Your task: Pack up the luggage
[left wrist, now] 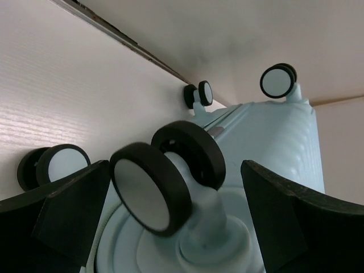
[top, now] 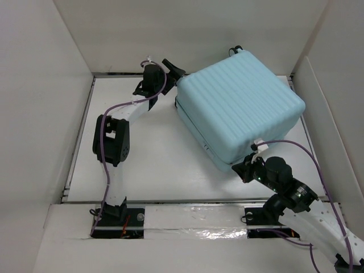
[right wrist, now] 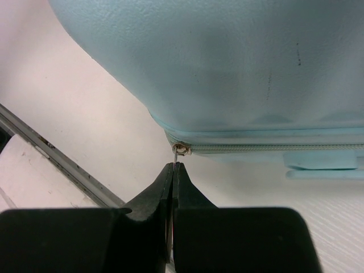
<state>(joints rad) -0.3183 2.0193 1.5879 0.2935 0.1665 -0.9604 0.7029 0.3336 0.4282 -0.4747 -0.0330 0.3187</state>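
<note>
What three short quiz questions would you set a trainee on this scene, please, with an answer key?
1. True or false: the aqua suitcase lies open with its lining showing.
2. The caster wheel in the left wrist view sits between the fingers of which one? A) the left hand B) the right hand C) neither
3. In a few words: what is the right hand pinching at the suitcase seam?

Key
1. False. The ribbed shell is closed.
2. A. The left hand is open and straddles the wheel.
3. The zipper pull, with the fingers shut on it.
</note>
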